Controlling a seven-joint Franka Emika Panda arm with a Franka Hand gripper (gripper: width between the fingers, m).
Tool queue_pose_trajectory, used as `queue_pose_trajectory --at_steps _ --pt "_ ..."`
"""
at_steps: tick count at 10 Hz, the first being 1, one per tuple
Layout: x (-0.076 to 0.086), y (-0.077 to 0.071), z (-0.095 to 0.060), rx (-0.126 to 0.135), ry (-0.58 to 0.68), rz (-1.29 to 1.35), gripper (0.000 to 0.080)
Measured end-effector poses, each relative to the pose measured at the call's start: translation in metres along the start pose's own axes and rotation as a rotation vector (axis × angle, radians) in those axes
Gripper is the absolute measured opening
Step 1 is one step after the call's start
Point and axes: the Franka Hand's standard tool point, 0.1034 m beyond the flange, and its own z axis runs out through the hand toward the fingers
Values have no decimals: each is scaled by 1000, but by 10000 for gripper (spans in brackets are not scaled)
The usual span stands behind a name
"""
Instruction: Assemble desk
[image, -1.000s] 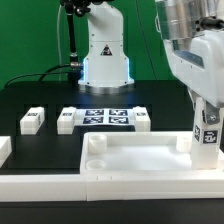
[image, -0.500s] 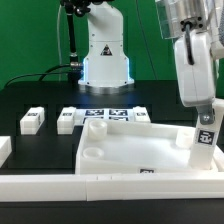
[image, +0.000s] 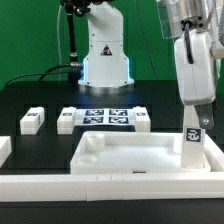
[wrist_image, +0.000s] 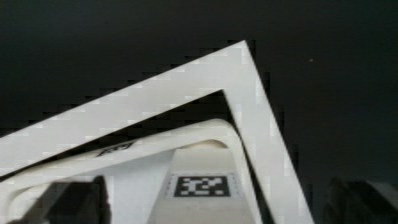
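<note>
Jaws parted, the leg (image: 194, 150) upright between them in the corner of the desk top (image: 130, 160) — we should lift straight up, brushing neither side.

White desk top (image: 130, 156) flat, rim up, w/ 1 tagged leg (image: 192, 146) upright at corner socket.

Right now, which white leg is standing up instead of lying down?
The leg at the corner of the desk top on the exterior view's right. It stands upright; the other three legs lie flat on the table.
</note>
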Motion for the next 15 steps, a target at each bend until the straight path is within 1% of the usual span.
queue_pose_trajectory --at_steps 1,2,3,4,6,10,11,13,14,15 --pt "-1 0 0 0 -1 -7 641" --pt "-7 -2 -12 15 -11 -28 641" --pt "-17 -4 -37 41 -32 -54 648" --pt "-22 -5 -55 60 -48 -69 648" --pt "-20 -3 -48 53 -42 -74 649" --pt "-21 -3 -48 55 -42 -111 649" --pt "-21 1 -51 59 -41 -165 649" --pt "-20 21 -53 42 -35 -283 649" --pt "-17 32 -55 35 -30 -390 649" --pt "-15 43 -54 29 -24 -455 649"
